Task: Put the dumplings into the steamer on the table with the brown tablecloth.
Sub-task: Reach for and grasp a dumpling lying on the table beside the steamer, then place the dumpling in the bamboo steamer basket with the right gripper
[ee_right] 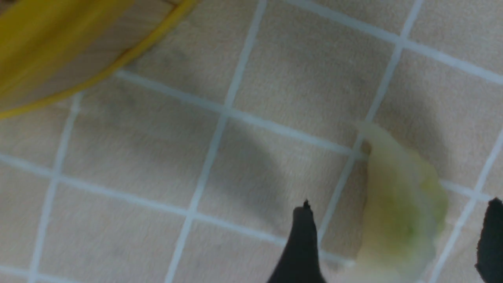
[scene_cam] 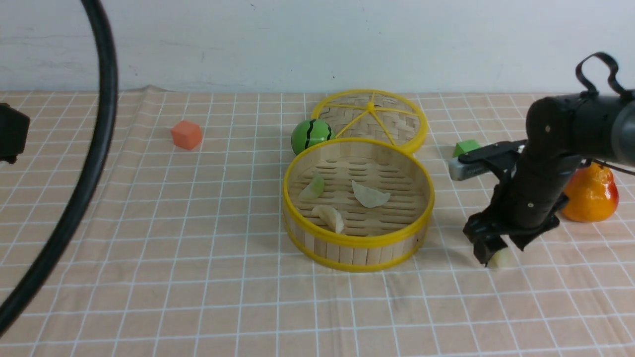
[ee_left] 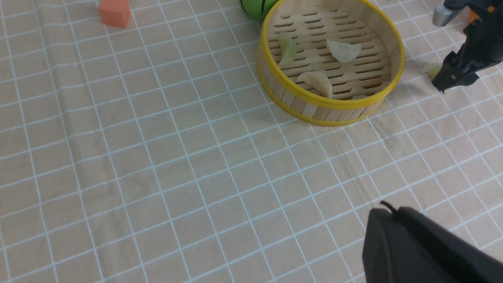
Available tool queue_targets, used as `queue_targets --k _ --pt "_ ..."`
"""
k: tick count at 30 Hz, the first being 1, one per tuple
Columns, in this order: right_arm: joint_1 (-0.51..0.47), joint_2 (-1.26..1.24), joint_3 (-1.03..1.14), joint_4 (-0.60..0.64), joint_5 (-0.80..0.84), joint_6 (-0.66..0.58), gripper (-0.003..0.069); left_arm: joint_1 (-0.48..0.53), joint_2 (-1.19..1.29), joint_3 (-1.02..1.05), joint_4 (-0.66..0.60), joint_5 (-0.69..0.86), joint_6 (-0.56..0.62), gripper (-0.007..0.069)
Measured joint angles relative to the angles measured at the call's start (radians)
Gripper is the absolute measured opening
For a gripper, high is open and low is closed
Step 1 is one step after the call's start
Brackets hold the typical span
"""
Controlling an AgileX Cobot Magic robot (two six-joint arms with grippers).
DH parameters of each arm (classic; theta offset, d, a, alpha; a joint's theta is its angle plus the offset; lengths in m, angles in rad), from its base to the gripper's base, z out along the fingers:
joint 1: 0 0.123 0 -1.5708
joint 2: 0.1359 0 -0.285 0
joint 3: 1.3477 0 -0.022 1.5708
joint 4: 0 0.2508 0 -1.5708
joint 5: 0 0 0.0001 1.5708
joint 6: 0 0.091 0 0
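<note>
Tan checked tablecloth (scene_cam: 198, 248) lies under everything. The left gripper (ee_left: 389, 224) hangs above bare cloth, jaws pressed together, with the steamer (scene_cam: 358, 241) well apart from it. That steamer sits just left of the right gripper (scene_cam: 496, 253) and holds three dumplings (scene_cam: 369, 196). The right gripper is spread wide and low on the cloth, and the pale green dumpling (ee_right: 397, 212) lies unpinched between its fingers.

The right gripper (scene_cam: 497, 252) points steeply down, low and just right of the steamer (scene_cam: 358, 241), its jaws spread wide. The left gripper (ee_left: 393, 224) hangs closed, raised, well left of the steamer.
</note>
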Motion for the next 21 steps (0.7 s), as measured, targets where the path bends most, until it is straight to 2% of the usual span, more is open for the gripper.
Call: queue_targets --k 3,5,6,7,8,9,15,19,21 --pt "0.000 0.018 0.000 -0.029 -0.017 0.052 0.0501 0.000 0.000 0.000 0.000 0.000 0.000 -0.0013" --pt "0.003 0.019 0.000 -0.030 -0.025 0.071 0.0424 0.000 0.000 0.000 0.000 0.000 0.000 -0.0013" --pt "0.003 0.019 0.000 -0.030 -0.027 0.073 0.0415 0.000 0.000 0.000 0.000 0.000 0.000 -0.0012" --pt "0.003 0.019 0.000 -0.038 -0.046 0.078 0.0318 0.000 0.000 0.000 0.000 0.000 0.000 -0.0011" --pt "0.003 0.019 0.000 -0.043 -0.053 0.081 0.0281 0.000 0.000 0.000 0.000 0.000 0.000 -0.0011" --pt "0.003 0.018 0.000 -0.050 -0.062 0.082 0.0213 0.000 0.000 0.000 0.000 0.000 0.000 -0.0010" --pt "0.023 -0.049 -0.031 -0.069 -0.041 0.084 0.0213 0.000 0.000 0.000 0.000 0.000 0.000 -0.0004" --pt "0.092 -0.103 -0.135 -0.067 0.012 0.084 0.0213 0.000 0.000 0.000 0.000 -0.001 0.011 -0.0002" --pt "0.161 -0.112 -0.236 -0.047 0.053 0.084 0.0213 0.000 0.000 0.000 0.000 -0.002 0.019 0.0000"
